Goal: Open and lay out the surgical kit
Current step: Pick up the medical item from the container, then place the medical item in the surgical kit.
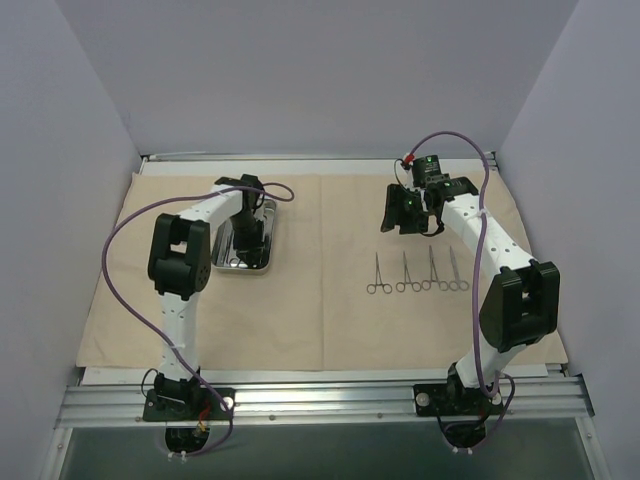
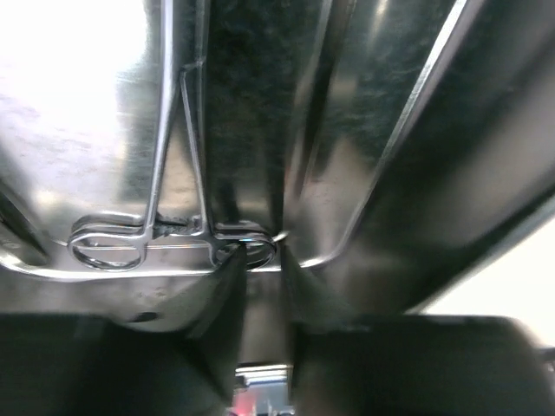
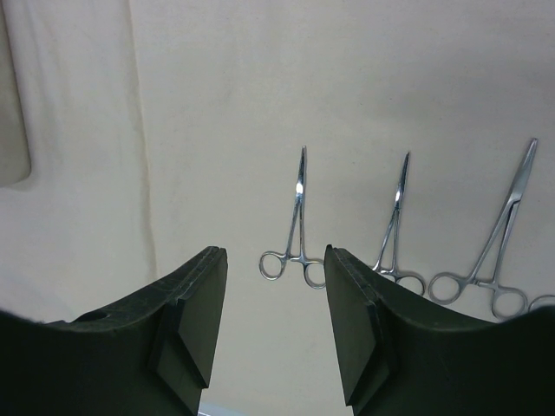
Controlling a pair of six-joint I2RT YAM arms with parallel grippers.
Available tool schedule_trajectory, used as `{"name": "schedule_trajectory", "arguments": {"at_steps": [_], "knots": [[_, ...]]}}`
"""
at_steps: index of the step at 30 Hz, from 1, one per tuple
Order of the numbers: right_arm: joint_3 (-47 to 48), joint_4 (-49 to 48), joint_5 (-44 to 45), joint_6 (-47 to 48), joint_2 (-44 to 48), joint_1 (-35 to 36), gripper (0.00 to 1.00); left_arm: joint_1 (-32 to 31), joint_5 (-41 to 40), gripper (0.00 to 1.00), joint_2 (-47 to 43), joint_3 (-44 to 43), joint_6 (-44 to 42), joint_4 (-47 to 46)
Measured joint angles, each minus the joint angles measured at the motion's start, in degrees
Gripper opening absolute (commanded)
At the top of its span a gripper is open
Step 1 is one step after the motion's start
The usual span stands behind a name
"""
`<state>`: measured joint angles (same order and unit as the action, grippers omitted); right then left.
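Cloth wrap (image 1: 320, 330): unfolded and lying flat with one centre crease. It is judged soft and light, and would probably bunch if anything drags across it. Steel tray (image 1: 271, 238): sits on the cloth's left half. It looks rigid and polished, probably slick, with steep walls. Left hand (image 1: 248, 232) reaches down inside the tray. Right hand (image 1: 410, 212) hovers over the cloth's right half, beyond the tips of the laid-out row, its fingers apart with nothing between them. Four forceps (image 1: 407, 272) lie close side by side right of centre, rings toward the arm bases. At least one more forceps (image 2: 173, 156) lies on the tray floor, rings against the near wall. In the left wrist view the fingertips stand narrowly apart astride one ring handle (image 2: 247, 247); whether they actually pinch it cannot be told. Handling judgement: the instrument is thin, stiff and light, steel on steel, and lies flat, so there is little to get under. The ring is the best hold, though it may swivel or slip once lifted.
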<state>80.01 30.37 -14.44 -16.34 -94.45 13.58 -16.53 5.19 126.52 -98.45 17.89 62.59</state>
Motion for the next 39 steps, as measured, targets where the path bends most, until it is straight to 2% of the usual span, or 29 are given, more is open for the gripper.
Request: {"name": "schedule_trajectory", "arguments": {"at_steps": [3, 7, 18, 28, 39], "knots": [[-0.2, 0.0, 0.0, -0.1, 0.2, 0.0, 0.49, 0.0, -0.5, 0.18, 1.2, -1.8, -0.2, 1.5], [-0.2, 0.1, 0.0, -0.1, 0.3, 0.0, 0.49, 0.0, -0.9, 0.03, 2.4, -4.5, -0.5, 2.5], [-0.3, 0.0, 0.0, -0.2, 0.3, 0.0, 0.49, 0.1, -1.0, 0.02, 3.4, -17.9, -1.2, 3.9], [-0.2, -0.2, -1.6, -0.3, 0.2, 1.2, 0.47, 0.5, 1.4, 0.02, 0.6, -16.8, -1.4, 6.4], [3.8, -1.3, -4.2, -1.6, -3.0, 4.7, 0.42, 3.6, 5.4, 0.02, -14.9, -12.5, -1.6, 6.2]]}}
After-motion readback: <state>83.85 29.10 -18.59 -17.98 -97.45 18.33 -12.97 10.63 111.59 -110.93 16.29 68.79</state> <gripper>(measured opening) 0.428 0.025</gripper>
